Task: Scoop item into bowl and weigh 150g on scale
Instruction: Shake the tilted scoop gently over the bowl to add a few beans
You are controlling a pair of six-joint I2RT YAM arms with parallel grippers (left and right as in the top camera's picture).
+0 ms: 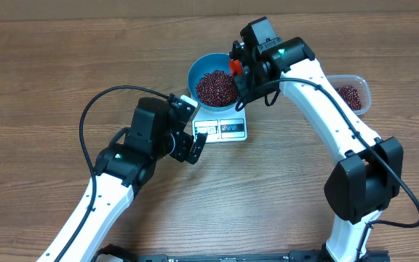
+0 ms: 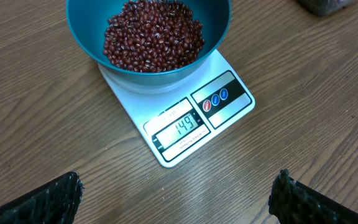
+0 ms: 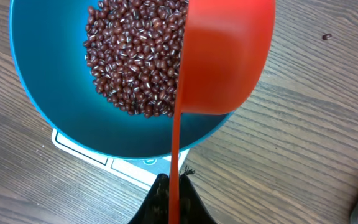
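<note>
The round, deep, glossy blue bowl (image 2: 219, 28) sits on the flat white rectangular scale (image 2: 135, 93), heaped with tiny grainy maroon beans (image 2: 153, 34). Above the scale, the right gripper (image 3: 169, 202) has its jaws clamped on the thin handle of a smooth orange-red scoop (image 3: 229, 56). Near the scale, over the wood-grain worktop (image 2: 36, 124), the left gripper (image 2: 176, 205) hangs with jaws spread wide.

The red scoop (image 3: 225, 56) overhangs the bowl (image 3: 42, 93), partly blocking its mouth.

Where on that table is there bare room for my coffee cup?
Bare table lies left of the blue bowl, beyond the left gripper, and between left arm and right arm below the scale. Crowded: bowl, scale and the right gripper with its red scoop bunch together; a clear tub sits beside that arm.
</note>
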